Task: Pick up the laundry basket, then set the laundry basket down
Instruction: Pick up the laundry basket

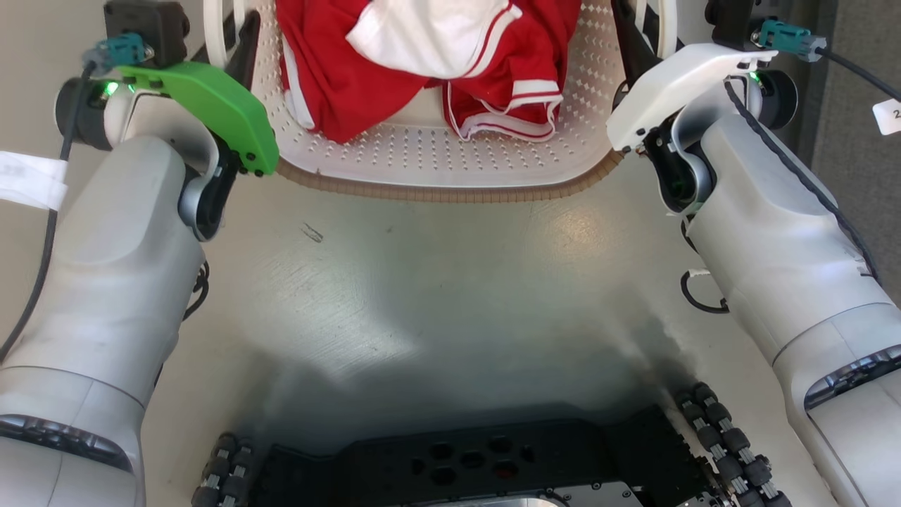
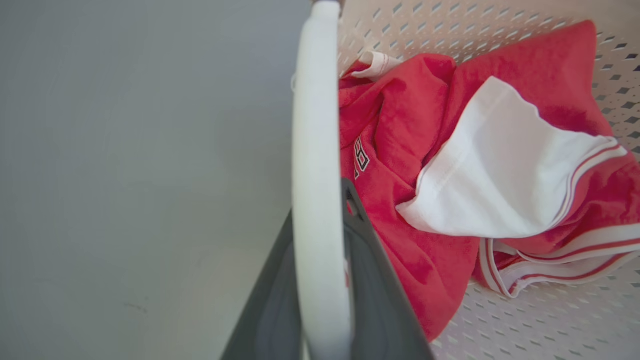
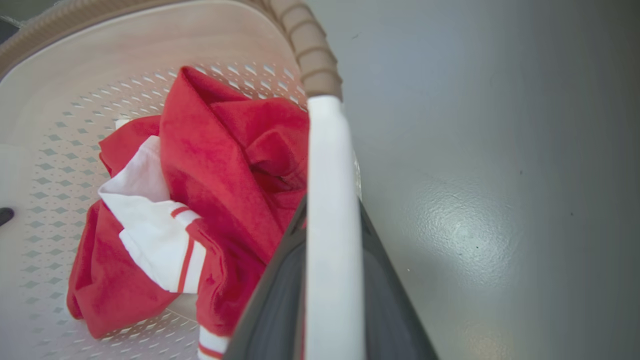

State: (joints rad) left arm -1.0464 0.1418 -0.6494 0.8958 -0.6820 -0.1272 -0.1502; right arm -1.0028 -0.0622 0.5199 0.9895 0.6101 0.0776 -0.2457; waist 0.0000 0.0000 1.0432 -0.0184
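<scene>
Left forearm and right forearm sit closest to the head camera at 7 and 5 o'clock. Beyond them at 12 o'clock is the laundry basket, brown rim toward the robot, a red-and-white jersey heaped inside.

Over to the wrists: the left jaws are narrowed right down, dark fingers pressed to either side of the white left handle. Same story on the other arm, where the right jaws have the right handle pinched between their fingers. Both grips look seated well down the fingers, not out at the tips. Good.

Whether the basket's bottom is off the grey floor, I cannot tell from here.

So the job, as I read it, is a two-handed carry, and the trick is symmetry. Raise or lower both arms at one pace, or the basket tips and the jersey slides. Hold the squeeze constant, since those smooth, thin handles could slip or swivel. No pulling apart or pushing inward, which would flex the plastic. For the set-down, come straight down, land the base flat, and open only once the floor takes the weight.
</scene>
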